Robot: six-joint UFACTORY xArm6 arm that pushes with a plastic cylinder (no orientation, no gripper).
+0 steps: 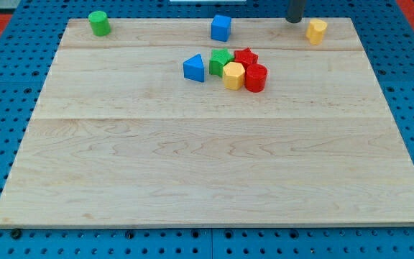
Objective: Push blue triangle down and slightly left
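Note:
The blue triangle [194,68] lies on the wooden board [214,165] above its middle, just left of a cluster of blocks. The cluster holds a green star [220,62], a red star [245,57], a yellow hexagon [233,75] and a red cylinder [256,78]. My tip [294,20] is at the view's top edge, well up and to the right of the blue triangle, left of a yellow block [316,31]. It touches no block.
A blue cube [221,28] sits near the board's top edge above the cluster. A green cylinder [99,23] stands at the top left corner. A blue perforated table surrounds the board.

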